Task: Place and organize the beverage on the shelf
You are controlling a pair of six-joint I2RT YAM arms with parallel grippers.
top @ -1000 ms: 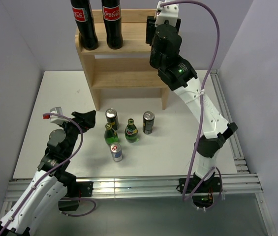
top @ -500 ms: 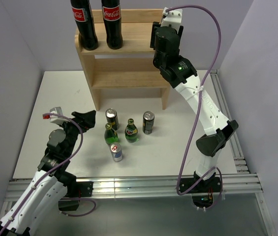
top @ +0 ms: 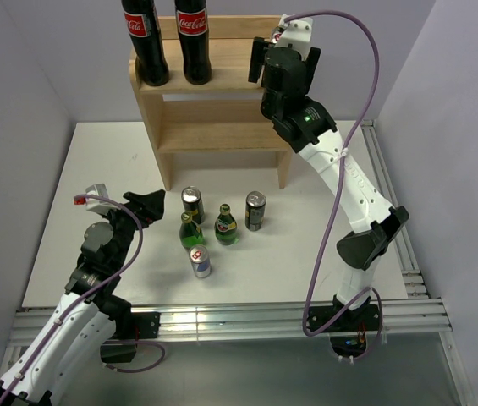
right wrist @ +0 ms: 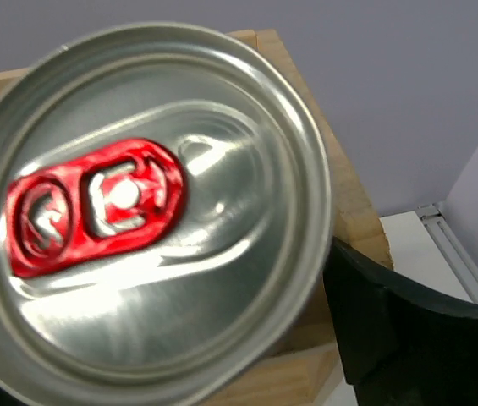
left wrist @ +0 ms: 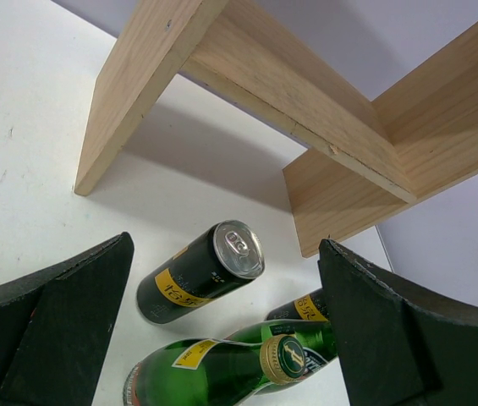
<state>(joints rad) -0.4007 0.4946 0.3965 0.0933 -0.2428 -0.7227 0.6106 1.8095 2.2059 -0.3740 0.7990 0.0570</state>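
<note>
Right tool (top: 258,62) releases a red-tabbed can (right wrist: 145,220) over the right end of the shelf (top: 230,59) top.

you have two dark cola bottles (top: 146,51) left on the light wooden shelf's (top: 222,127) top tier, a silver red-tabbed can (right wrist: 150,211) over its right; five small drinks (top: 226,226) cluster before it.

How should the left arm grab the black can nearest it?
Grip the black can around its side at mid-height, coming level from the left: it stands upright, that side is free, and a green bottle crowds its near side.
</note>
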